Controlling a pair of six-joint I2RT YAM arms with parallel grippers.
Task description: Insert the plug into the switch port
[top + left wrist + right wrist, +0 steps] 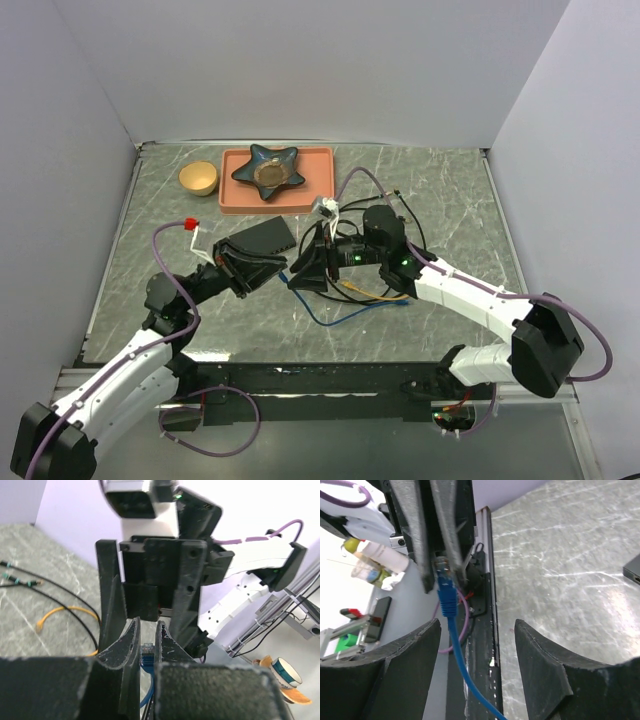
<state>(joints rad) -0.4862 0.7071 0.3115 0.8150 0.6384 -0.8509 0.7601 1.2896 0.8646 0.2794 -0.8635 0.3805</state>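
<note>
The table [460,200] looks like grey-green marbled stone with a faint sheen. The switch port [262,236] is matt black. The plug [446,590] is smooth blue plastic with a clear tip. The left gripper [148,635] has rough, scuffed black fingers [131,647]. At the far left, the bowl [198,178] looks wooden and the star dish [272,168] is glossy.

Right gripper [477,625]: its two dark fingers [405,675] stand wide apart at the bottom of the view, with nothing gripped.
Plug [447,597]: blue with a clear tip, pinched between the two dark fingers of the left gripper [443,575], which reach in from the top edge.
Blue cable [465,680]: runs from the plug through the gap between the right gripper's fingers, touching neither.
Table [560,555]: grey marbled top on the right, with a black rail [482,645] along its edge.
Right edge: the corner of a flat dark object [633,571], cut off.
Beyond the rail: blurred bottles [375,560] and a purple cable [342,494].
</note>
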